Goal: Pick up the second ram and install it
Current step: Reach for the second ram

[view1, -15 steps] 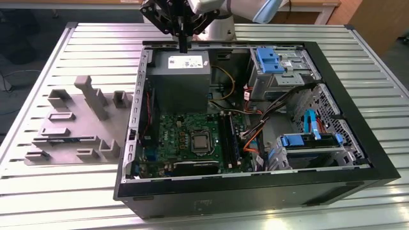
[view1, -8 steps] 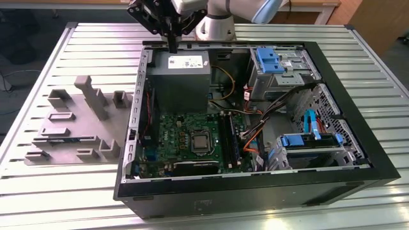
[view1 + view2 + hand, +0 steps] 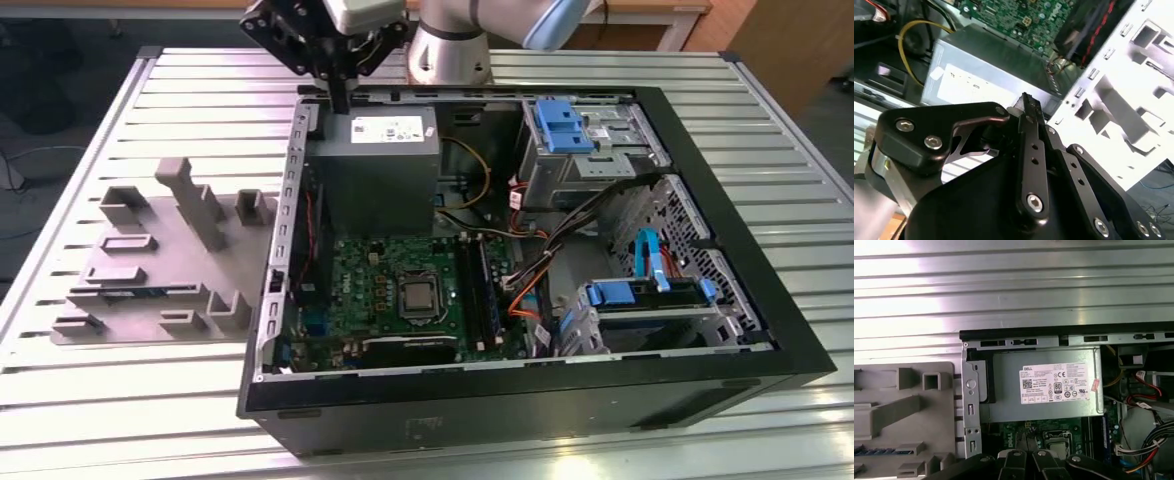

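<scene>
The second ram (image 3: 134,292) is a thin blue-green stick lying in a slot of the grey fixture block (image 3: 160,240), at the exterior view's left of the open computer case (image 3: 534,390). In the first wrist view the ram (image 3: 879,450) shows as a blue strip in the same fixture (image 3: 904,405). My gripper (image 3: 342,100) hangs shut and holds nothing, above the case's back left corner by the power supply (image 3: 376,150). In both wrist views the fingers (image 3: 1029,110) (image 3: 1026,455) are pressed together. The ram lies well away from the gripper, toward the table's front.
The green motherboard (image 3: 387,290) with its CPU (image 3: 418,293) and long black slot rails (image 3: 481,290) lies inside the case. Blue drive brackets (image 3: 561,125) and loose cables (image 3: 534,270) fill the case's right side. The slatted metal table (image 3: 134,400) surrounds everything.
</scene>
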`<state>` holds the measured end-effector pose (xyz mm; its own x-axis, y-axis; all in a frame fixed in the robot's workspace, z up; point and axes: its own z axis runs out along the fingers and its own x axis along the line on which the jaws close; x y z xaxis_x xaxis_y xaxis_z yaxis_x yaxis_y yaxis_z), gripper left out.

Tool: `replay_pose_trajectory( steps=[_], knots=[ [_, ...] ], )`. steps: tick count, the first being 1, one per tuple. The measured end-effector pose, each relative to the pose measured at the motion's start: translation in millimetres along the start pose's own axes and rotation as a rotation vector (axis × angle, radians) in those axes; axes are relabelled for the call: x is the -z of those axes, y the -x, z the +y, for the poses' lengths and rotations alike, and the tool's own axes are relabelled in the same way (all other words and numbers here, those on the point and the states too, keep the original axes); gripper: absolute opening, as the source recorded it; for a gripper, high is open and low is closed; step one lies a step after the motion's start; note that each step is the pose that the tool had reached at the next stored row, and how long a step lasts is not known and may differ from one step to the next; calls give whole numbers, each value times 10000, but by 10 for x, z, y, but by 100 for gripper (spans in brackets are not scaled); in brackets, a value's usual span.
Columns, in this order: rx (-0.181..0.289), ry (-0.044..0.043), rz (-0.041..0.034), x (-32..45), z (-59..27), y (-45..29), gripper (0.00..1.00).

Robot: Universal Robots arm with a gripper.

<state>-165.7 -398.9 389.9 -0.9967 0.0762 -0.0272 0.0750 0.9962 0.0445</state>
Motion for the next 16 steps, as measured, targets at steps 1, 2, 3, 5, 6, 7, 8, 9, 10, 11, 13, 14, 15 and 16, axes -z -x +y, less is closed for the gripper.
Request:
replay_pose_trajectory(
  steps=[1,2,3,5,6,7,8,9,10,11,13,14,15,16],
  knots=[
    [-1,1,-3,-3,-3,-32,11],
    [-1,1,-4,-6,-5,-65,11],
    [0,0,-5,-8,-8,-97,11],
    [1,1,-8,-14,-13,-168,11],
    [-1,1,-11,-17,-16,-206,11],
    [-1,2,-13,-18,-19,-244,11],
    [1,2,-16,-20,-23,-284,11],
    [2,2,-18,-22,-26,-324,11],
    [1,2,-20,-23,-29,-364,11],
    [0,2,-25,-25,-32,-407,11],
    [2,3,-30,-28,-38,-478,11],
    [3,4,-34,-29,-40,-508,11],
    [2,3,-36,-30,-43,-539,11],
    [1,4,-39,-32,-45,-570,11]
  ],
)
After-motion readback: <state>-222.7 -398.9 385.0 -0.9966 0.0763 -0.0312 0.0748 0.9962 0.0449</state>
